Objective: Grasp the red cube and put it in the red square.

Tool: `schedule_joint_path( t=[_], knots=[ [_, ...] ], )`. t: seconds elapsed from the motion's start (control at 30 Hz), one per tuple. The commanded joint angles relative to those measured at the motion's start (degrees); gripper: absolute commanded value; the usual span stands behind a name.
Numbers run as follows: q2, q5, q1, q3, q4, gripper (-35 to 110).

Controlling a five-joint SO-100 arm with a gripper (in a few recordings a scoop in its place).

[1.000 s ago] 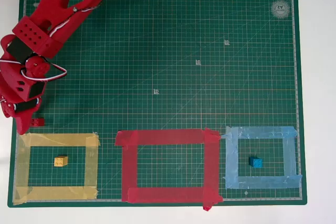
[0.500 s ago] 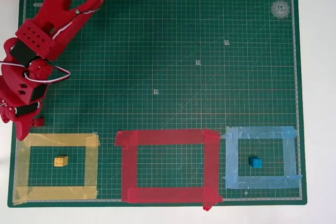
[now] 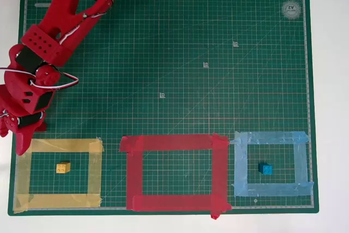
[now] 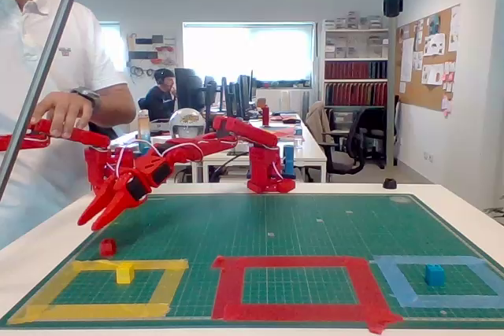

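The red cube [image 4: 107, 247] is a tiny studded block resting on the green mat, just behind the far left corner of the yellow tape frame. My red gripper [image 4: 88, 225] hangs in the air above and slightly left of it, open, with nothing between its fingers. In the overhead view the gripper [image 3: 14, 139] is at the mat's left edge, over the yellow frame's top left corner. The red square [image 3: 173, 172] [image 4: 298, 286] is the big red tape outline at the front middle, with nothing inside it.
A yellow tape frame [image 3: 59, 144] holds a yellow block [image 3: 63, 167]. A light blue tape frame [image 3: 271, 137] holds a blue block [image 3: 265, 169]. The green cutting mat [image 3: 191, 53] is bare behind the frames. A person stands at the left behind the table [image 4: 47, 76].
The arm has moved a little toward the yellow frame. The red cube, visible beside the gripper tip in the earlier overhead frames, is now covered by the gripper there.
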Motion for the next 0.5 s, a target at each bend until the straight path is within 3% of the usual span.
schedule_joint_path(
  t=[0.0,0.47],
  knots=[
    [1.32,-1.76,0.18,-4.92,-1.49,24],
    [9.93,-2.64,-0.79,8.35,-7.47,24]
  ],
)
